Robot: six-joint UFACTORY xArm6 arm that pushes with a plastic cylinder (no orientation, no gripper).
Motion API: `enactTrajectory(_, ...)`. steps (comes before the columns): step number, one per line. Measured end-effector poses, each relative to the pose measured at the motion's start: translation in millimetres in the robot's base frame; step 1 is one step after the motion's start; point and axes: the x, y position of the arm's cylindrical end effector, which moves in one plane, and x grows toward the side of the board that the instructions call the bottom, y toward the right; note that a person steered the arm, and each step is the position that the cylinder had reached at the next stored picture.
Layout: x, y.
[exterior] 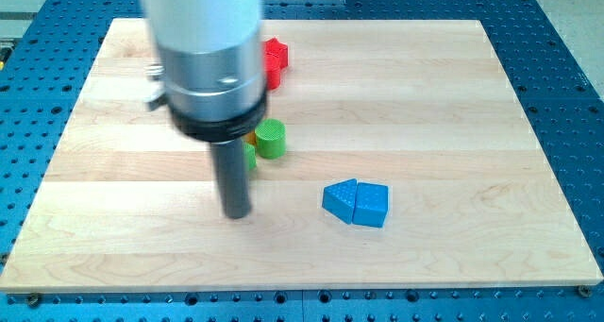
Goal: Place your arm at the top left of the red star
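The red star (274, 59) lies near the view's top, partly hidden behind the arm's grey body. My tip (236, 214) rests on the board well below the red star, toward the view's bottom and slightly left of it. The rod stands just left of the green blocks and left of the blue blocks.
A green round block (271, 138) sits right of the rod, with another green block (250, 154) partly hidden behind the rod. Two blue blocks (357, 203) lie touching at the view's lower middle. The wooden board (472, 124) lies on a blue perforated table.
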Motion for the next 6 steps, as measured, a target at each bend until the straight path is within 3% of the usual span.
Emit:
enactTrajectory(1,-24,-9)
enactTrajectory(4,-269,-41)
enactTrajectory(6,-344,-19)
